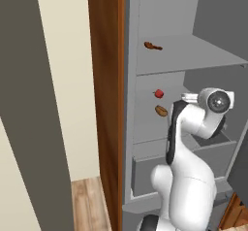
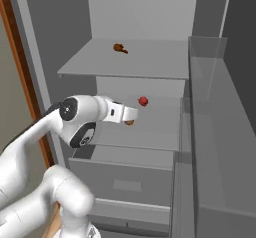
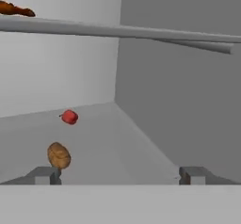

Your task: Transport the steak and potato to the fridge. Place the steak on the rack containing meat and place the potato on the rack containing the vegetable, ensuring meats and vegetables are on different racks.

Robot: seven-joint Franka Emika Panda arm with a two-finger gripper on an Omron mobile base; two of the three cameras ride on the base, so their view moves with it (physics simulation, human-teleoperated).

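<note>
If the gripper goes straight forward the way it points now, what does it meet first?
Probably the fridge's grey inner wall. The open gripper has nothing between its tips; the brown oval potato lies left of that line.

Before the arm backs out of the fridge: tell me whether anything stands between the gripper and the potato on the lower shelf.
Nothing visible does. The small brown oval potato lies on the grey lower shelf just past the open gripper's left fingertip, the small round red vegetable lying farther back.
</note>
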